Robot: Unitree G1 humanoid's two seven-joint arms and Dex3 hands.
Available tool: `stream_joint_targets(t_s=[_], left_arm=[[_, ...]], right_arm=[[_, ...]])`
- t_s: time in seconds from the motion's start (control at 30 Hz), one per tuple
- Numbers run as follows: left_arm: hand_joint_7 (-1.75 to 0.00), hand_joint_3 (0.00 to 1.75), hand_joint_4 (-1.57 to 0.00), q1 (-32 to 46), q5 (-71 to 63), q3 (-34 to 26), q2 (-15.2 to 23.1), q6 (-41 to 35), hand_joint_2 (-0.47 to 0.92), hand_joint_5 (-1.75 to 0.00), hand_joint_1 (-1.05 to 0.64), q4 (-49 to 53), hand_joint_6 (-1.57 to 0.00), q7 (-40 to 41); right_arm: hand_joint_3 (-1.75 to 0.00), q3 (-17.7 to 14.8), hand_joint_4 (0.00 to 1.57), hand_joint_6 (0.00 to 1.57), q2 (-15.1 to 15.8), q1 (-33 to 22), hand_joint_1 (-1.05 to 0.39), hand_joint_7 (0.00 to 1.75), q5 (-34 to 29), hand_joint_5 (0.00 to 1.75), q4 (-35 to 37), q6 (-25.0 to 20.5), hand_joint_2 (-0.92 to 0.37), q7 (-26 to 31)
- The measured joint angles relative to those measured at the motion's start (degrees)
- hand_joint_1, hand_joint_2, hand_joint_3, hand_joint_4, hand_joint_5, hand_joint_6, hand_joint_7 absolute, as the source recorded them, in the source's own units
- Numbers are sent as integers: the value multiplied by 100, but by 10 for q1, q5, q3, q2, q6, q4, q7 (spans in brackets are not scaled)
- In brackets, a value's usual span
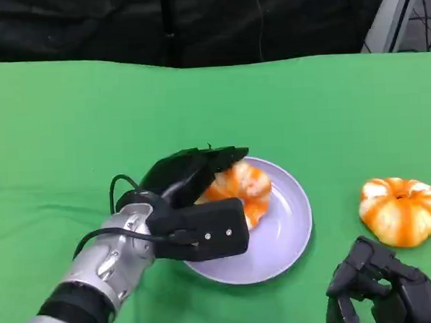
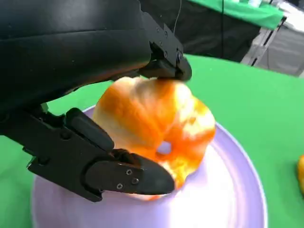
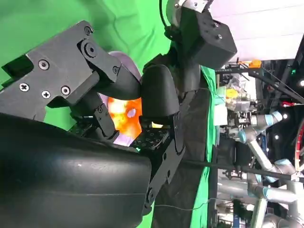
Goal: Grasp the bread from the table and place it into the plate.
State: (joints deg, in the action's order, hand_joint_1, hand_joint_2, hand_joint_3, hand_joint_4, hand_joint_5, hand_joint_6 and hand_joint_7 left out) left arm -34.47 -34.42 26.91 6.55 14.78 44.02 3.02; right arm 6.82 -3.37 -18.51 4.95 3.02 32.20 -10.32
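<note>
- Left hand (image 1: 195, 188): you have it over the near-left part of the plate, fingers opening around the bread. In the left wrist view one finger (image 2: 164, 59) is at the top of the loaf and another (image 2: 126, 175) lies along its lower side.
- Bread (image 1: 242, 189): an orange-and-white glazed ring with a small hole through it (image 2: 164, 148). It sits over the plate's inner surface, being released by the left hand; whether its underside touches the plate you cannot tell.
- Plate (image 1: 288, 234): pale lavender, round, on the green table (image 1: 90, 117), just in front of the robot's left forearm (image 1: 98, 272).
- Right hand (image 1: 385, 290): low at the near right of the table, fingers curled in with nothing in them, apart from the plate.
- Second bread (image 1: 401, 210): orange-and-white, pumpkin-shaped, lying on the table to the right of the plate and just beyond the right hand, touching neither.
</note>
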Motion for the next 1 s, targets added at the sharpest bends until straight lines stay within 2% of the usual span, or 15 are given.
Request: stream_joint_targets(t_s=[0.27,0.6,0.83,1.0], left_arm=[[0,61,0,5,-6,7,11,0,92,0,-105,-1,-6,0],[-2,62,0,26,-2,-1,27,12,92,0,-103,-31,-12,1],[-1,67,0,84,59,-66,49,83,92,0,-103,-119,-12,15],[-3,63,0,114,95,-101,61,119,92,0,-98,-158,-17,15]], right_arm=[[-127,1,83,74,0,1,-17,158,0,175,0,0,-51,-2],[-126,0,84,74,0,1,-16,158,0,175,0,0,-51,-4],[-125,-2,83,75,0,2,-16,157,0,175,1,-1,-52,-4],[-125,-6,83,75,1,6,-16,157,0,175,7,0,-52,-7]])
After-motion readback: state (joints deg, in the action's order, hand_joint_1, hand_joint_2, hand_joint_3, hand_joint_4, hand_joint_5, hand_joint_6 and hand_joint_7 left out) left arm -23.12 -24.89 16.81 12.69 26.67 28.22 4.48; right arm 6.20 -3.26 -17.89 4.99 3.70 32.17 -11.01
